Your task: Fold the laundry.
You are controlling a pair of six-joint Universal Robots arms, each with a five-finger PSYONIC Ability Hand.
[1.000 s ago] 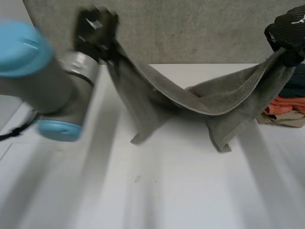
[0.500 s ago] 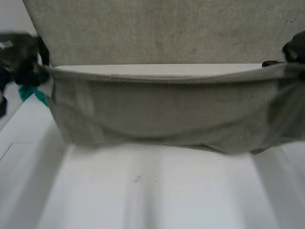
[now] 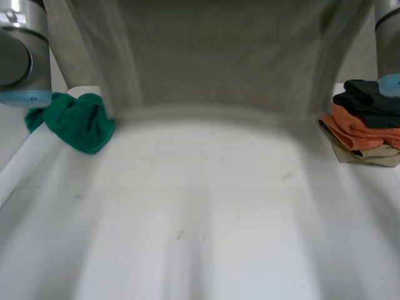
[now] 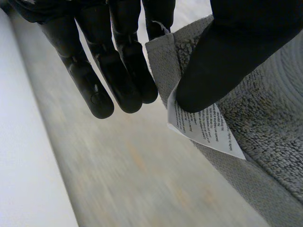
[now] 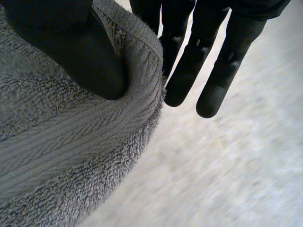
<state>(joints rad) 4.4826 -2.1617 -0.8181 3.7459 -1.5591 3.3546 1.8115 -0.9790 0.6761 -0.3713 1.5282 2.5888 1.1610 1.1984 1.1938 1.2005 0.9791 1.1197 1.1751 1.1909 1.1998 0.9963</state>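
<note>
**As the towel goes up, we have it open at full width**

Where a second ago the towel (image 3: 219,62) sagged in a twisted loop between our hands, and half a second ago it was pulled wide and low across the tabletop, it now hangs higher as one flat sheet along the far edge of the table (image 3: 200,237). Its lower hem runs over the far part of the tabletop; we cannot tell whether it touches. With the cloth raised, a crumpled green cloth (image 3: 75,122) shows at the far left corner and a stack of folded cloths (image 3: 365,128) at the right edge. We judge that the spreading step is nearly done: the towel is untwisted and should be ready to lay flat for the first fold.

Our left arm (image 3: 22,56) and right arm (image 3: 389,37) stand raised at either side of the sheet, wide apart, keeping the top edge taut.

Our left hand (image 4: 118,71) pinches one top corner, thumb pressed on the terry just above the white care label (image 4: 206,125), straight fingers on the other side of the edge. Our right hand (image 5: 194,52) grips the opposite top corner the same way, thumb on the pile and fingers straight behind the rolled edge. Both pinches sit close to the edge, so a sharp tug could slip a corner.
</note>
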